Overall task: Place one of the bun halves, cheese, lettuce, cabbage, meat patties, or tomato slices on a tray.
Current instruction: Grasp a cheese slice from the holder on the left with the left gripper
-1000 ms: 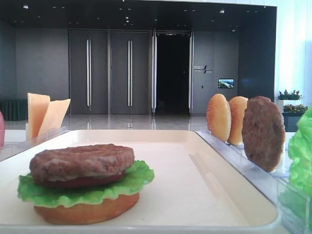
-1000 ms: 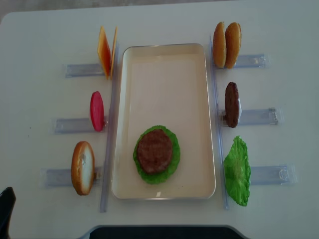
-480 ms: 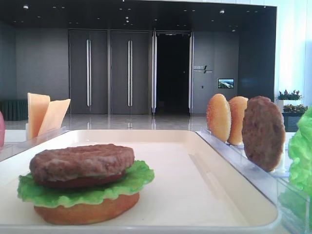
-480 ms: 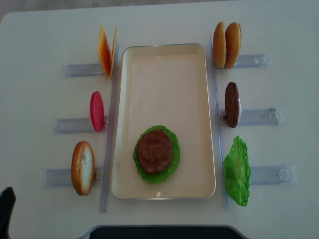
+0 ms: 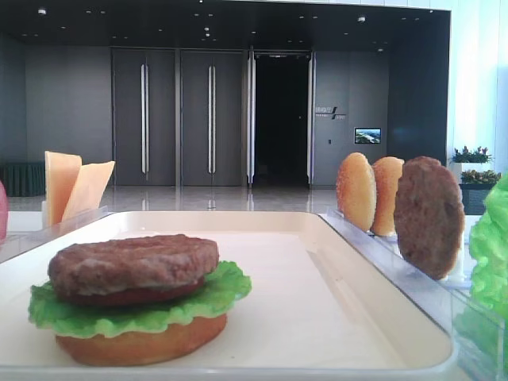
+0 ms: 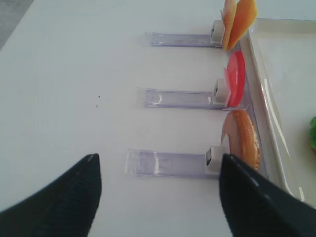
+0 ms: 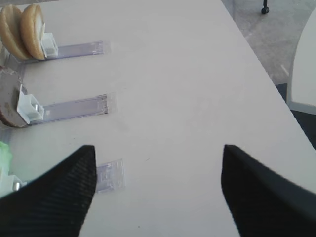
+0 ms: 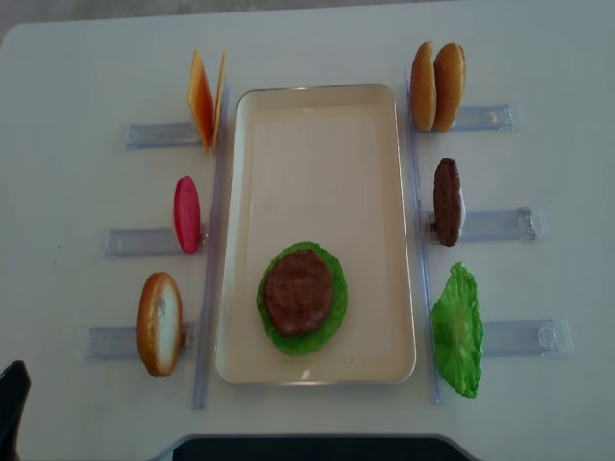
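The cream tray lies in the middle of the table. On its near end sits a stack: a bun half, lettuce, a tomato slice and a meat patty on top. Left of the tray stand cheese, a tomato slice and a bun half. On the right stand two bun halves, a patty and lettuce. My left gripper hangs open over bare table near the left bun half. My right gripper is open and holds nothing. I see no cabbage.
Clear plastic holders carry the standing pieces on both sides of the tray. One dark finger of the left gripper shows at the table's near left corner. The table's right edge drops to the floor.
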`<state>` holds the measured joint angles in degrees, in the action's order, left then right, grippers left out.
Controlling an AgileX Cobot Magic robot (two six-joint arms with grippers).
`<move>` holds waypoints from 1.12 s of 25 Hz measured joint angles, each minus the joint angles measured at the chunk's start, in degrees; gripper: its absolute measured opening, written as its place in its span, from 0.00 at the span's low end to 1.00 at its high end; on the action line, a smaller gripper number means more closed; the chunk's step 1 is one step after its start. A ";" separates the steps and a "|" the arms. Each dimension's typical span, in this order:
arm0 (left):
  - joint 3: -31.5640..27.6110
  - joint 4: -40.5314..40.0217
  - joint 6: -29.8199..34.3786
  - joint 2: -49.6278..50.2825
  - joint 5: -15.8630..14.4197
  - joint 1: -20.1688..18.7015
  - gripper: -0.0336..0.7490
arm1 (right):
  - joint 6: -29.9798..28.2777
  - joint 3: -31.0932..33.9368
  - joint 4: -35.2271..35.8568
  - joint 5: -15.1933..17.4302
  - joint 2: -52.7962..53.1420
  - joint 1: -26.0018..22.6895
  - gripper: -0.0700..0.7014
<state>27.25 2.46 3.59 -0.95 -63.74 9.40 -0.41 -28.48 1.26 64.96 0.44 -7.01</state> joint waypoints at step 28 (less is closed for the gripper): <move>4.19 -0.28 -0.74 4.09 -5.34 0.00 0.78 | 0.00 0.00 0.00 0.00 0.00 0.00 0.77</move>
<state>31.44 2.19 2.85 3.13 -69.08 9.40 -0.41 -28.48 1.26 64.96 0.44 -7.01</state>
